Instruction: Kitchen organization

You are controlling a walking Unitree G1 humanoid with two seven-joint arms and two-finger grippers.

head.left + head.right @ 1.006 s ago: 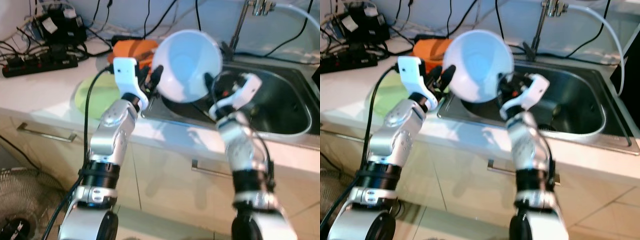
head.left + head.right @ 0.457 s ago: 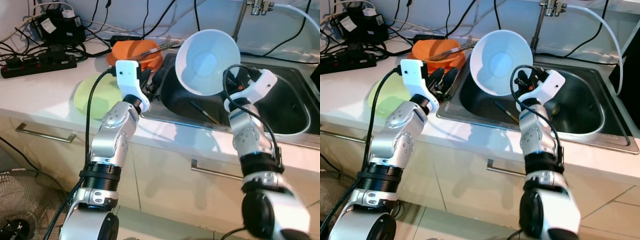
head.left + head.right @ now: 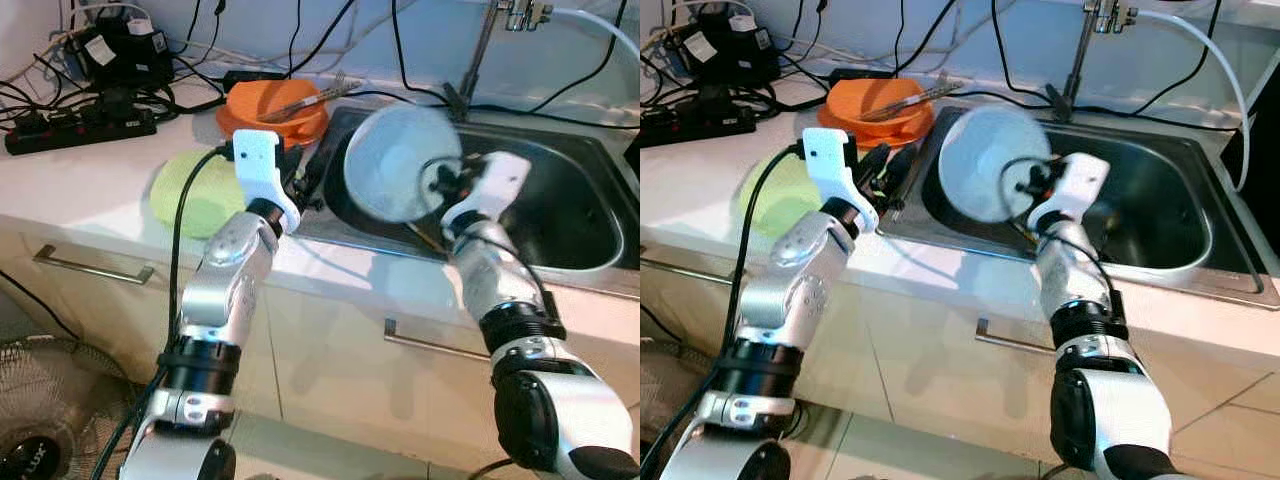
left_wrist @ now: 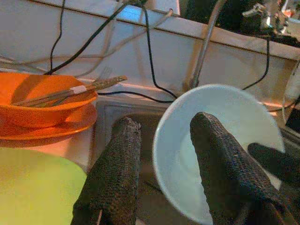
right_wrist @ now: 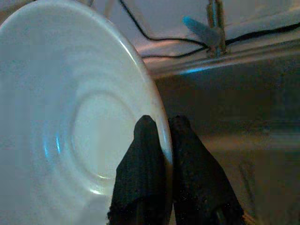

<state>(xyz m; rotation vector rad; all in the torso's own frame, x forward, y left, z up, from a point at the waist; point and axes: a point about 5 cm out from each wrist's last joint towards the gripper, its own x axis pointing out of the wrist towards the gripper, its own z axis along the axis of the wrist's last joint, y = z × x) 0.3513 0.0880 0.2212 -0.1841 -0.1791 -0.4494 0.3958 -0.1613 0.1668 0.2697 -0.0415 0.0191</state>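
White bowl (image 3: 400, 163) lowered toward steel sink (image 3: 575, 215), pale countertop (image 3: 90, 180)

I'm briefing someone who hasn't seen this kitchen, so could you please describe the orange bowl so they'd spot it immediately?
Start at the steel sink set in the white counter. Just off its left rim, toward the back wall, sits the orange bowl on a matching orange plate, with utensils lying across it. It is the only orange bowl; the green plate lies nearer, and the white bowl is held by the right gripper.
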